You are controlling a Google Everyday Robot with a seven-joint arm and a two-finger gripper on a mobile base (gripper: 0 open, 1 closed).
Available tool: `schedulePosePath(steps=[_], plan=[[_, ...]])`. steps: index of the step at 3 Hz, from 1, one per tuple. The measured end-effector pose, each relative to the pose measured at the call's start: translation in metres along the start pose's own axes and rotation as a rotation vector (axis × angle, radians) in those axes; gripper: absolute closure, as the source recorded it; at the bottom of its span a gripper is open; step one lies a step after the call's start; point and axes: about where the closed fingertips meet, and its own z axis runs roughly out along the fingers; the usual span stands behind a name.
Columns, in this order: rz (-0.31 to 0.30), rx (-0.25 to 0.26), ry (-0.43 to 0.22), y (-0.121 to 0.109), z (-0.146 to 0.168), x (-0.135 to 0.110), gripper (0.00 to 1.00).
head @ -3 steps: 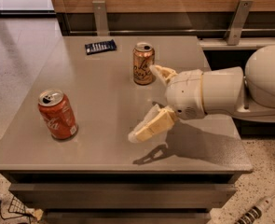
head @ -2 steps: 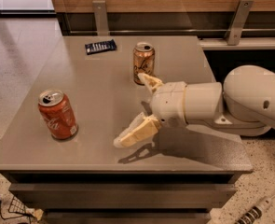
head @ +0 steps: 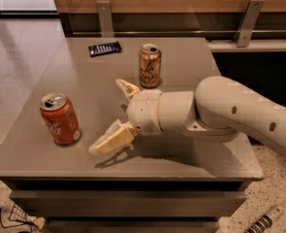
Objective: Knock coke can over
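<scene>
Gripper hangs wide open and empty as I watch; the upright red-orange aluminium coke can stands near, ahead of it, not touching.

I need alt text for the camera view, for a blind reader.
The robot arm holds its open tool low over a grey table, right of an upright red coke can. A tan can stands behind the tool.
</scene>
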Motion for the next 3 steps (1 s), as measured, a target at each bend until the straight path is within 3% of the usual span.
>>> schedulePosePath(steps=[3], plan=[[0.073,-0.077,-0.001,0.011,0.071,-0.018,0.00]])
